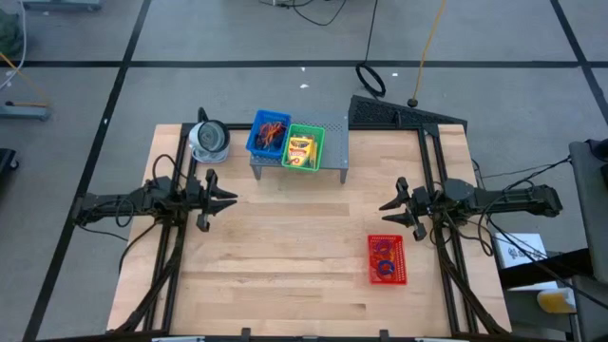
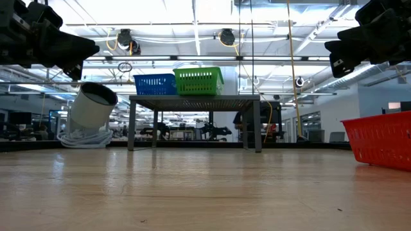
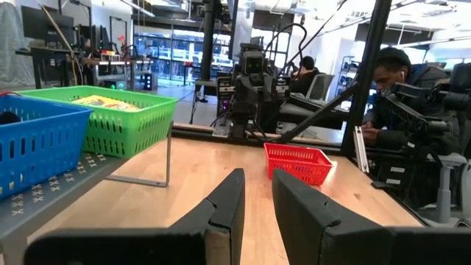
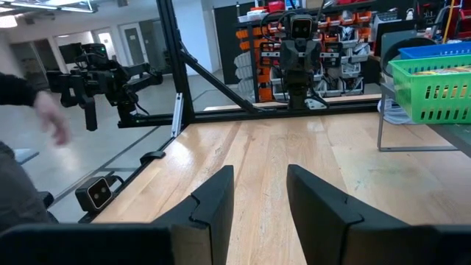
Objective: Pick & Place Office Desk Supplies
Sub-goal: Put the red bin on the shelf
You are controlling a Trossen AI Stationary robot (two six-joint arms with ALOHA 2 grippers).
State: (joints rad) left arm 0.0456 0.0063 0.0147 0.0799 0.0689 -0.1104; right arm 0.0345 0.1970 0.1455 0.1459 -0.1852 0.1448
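1. Crayon boxes (image 1: 301, 150) lie in the green basket (image 1: 306, 148) on the grey shelf (image 1: 334, 142), ahead of and to the side of the left claw (image 1: 220, 199).
2. Rubber-band loops (image 1: 273, 132) fill the blue basket (image 1: 268, 135) beside the green one; more loops (image 1: 385, 257) lie in the red basket (image 1: 387, 260), just beside the right claw (image 1: 393, 207).
3. The left claw hovers above the worktop (image 1: 304, 247), fingers (image 3: 228, 202) parted a little, holding nothing.
4. The right claw hovers opposite, fingers (image 4: 215, 193) parted somewhat wider, empty and touching nothing.
5. A round white-grey object (image 1: 208, 139) sits just ahead of the left claw.
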